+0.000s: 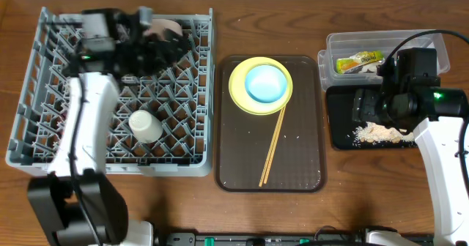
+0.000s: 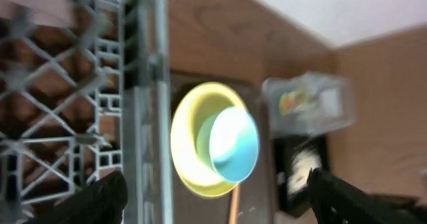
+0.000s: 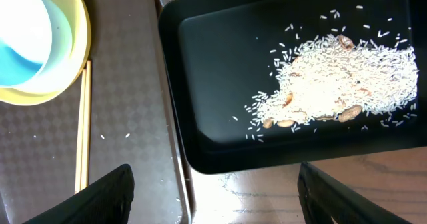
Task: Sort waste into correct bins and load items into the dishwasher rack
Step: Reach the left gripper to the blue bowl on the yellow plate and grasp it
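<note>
- A brown serving tray (image 1: 304, 158) with a finely textured dark surface lies mid-table on the wooden table (image 1: 352, 202). It sits between the grey rack (image 1: 44, 129) at 9 o'clock and the bins at 3 o'clock.
- The left arm stretches over the rack and hides part of its peg lattice. A whitish-pink bowl (image 1: 163, 31) at the rack's 12 o'clock edge is partly covered by the arm's dark head. A white cup (image 1: 145, 126) sits among the pegs towards 6 o'clock.
- The left gripper (image 2: 220, 201) has its fingers spread wide and empty. In its wrist view the rack's wall stands between it and the round yellow-green plate (image 2: 190, 144), which is well apart.
- A smooth light blue bowl (image 1: 266, 83) rests in the plate. Thin wooden chopsticks (image 1: 275, 145) lie side by side on the brown tray, running from the plate's rim towards 6 o'clock.
- The right gripper (image 3: 213, 197) is released and holds nothing above the glossy, shallow black tray (image 3: 220, 131). The heap of rice scraps (image 3: 340, 77) lies ahead at 1 o'clock, clear of both fingers.
- The clear tub (image 1: 432, 41), at the black tray's 12 o'clock, holds the snack wrapper (image 1: 359, 61).
</note>
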